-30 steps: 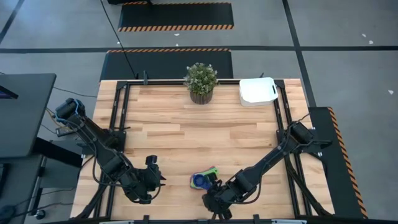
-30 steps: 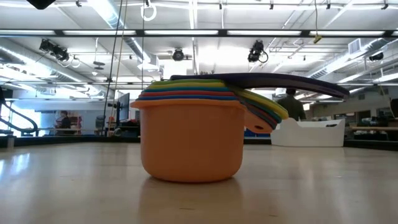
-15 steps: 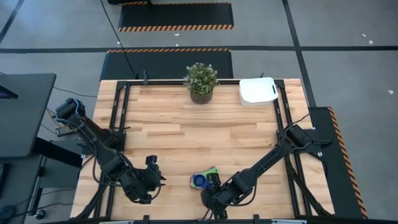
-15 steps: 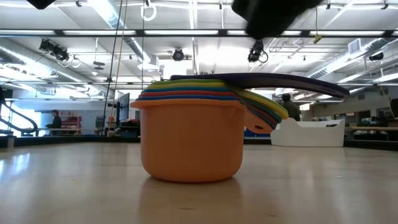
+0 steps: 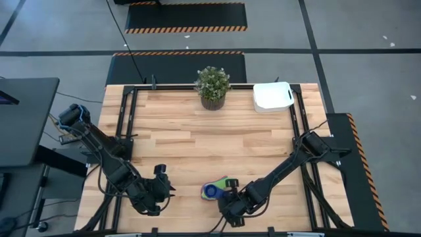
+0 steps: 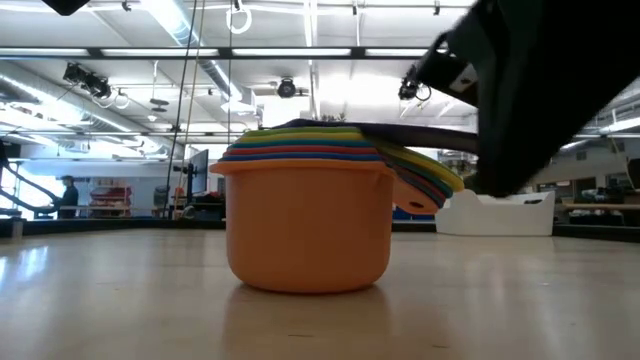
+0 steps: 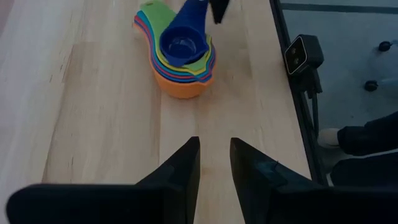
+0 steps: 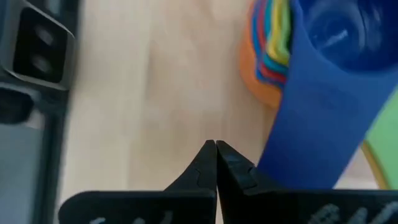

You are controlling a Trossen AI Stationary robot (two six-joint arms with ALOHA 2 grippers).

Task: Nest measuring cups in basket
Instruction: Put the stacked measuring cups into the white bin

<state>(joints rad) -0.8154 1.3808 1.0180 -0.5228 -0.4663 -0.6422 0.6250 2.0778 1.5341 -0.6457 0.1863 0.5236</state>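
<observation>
Nested measuring cups (image 7: pixel 181 56), dark blue topmost

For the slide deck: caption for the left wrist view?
Nested measuring cups, dark blue on top, on the table ahead of the empty left gripper.

Measuring cups (image 6: pixel 310 215) – smooth plastic, slight sheen; table (image 5: pixel 197 141) – pale planked wood, satin finish
</observation>
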